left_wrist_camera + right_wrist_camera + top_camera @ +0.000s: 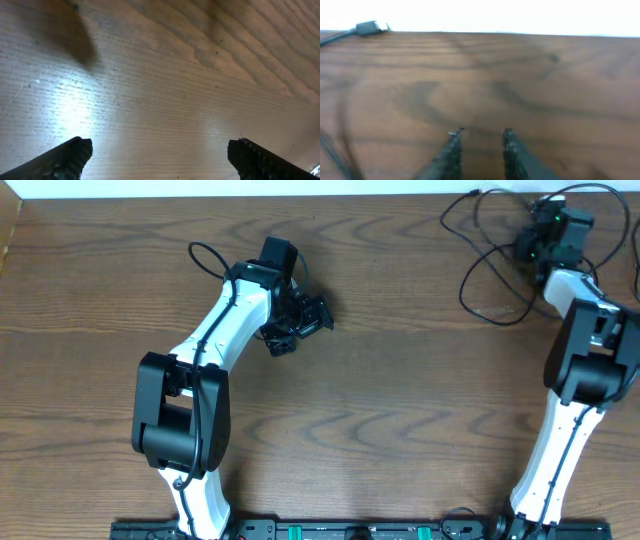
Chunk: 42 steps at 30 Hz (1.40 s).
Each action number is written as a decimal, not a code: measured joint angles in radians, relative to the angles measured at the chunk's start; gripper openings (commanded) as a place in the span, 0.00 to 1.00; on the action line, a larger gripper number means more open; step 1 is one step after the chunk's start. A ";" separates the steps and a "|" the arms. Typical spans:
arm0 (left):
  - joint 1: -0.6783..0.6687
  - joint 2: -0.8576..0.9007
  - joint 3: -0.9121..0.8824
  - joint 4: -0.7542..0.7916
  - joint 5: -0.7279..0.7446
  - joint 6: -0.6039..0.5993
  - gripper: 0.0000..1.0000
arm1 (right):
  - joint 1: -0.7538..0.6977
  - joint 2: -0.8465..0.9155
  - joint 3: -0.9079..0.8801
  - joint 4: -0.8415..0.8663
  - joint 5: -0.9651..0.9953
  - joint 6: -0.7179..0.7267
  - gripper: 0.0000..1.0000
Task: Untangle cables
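The right arm (575, 380) is reaching into the far right corner of the worktop (400, 400). There the cables (464, 288) are lying in loose black loops, crossing one another just beside its wrist. Its jaws are standing slightly parted, released, with bare wood showing between them. In the wrist view 1 plug (367, 27) is lying near the far edge, up and left of the jaws, and blurred dark cords are running down the left side. The left arm (215, 330) is hovering left of centre, well apart from the cables, with its jaws spread wide and empty over bare wood.

By my reading the right arm is sitting between grasps: the loops are overlapping and no cord is being held. The next move is probably calling for the right jaws to settle on 1 strand and draw it clear, with the left arm coming across to pin or take another.

The cables are sitting close to the far and right edges, so a pull that way is risking a plug going over. Open room is lying toward the centre and near side.
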<state>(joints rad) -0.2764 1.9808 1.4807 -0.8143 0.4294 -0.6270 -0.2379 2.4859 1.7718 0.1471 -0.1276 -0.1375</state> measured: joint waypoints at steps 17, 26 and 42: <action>0.000 0.000 0.000 -0.008 0.004 -0.005 0.94 | -0.024 -0.383 0.157 -0.700 0.004 0.076 0.99; 0.000 0.000 0.000 -0.009 0.007 -0.005 0.94 | -0.033 -0.613 0.187 -1.318 0.035 0.154 0.07; 0.000 0.000 0.000 -0.012 0.007 -0.005 0.94 | 0.028 -0.594 -0.336 -1.037 0.039 0.307 0.01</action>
<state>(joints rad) -0.2764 1.9808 1.4807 -0.8265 0.4362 -0.6315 -0.2100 1.8923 1.4357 -0.8902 -0.0887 0.1696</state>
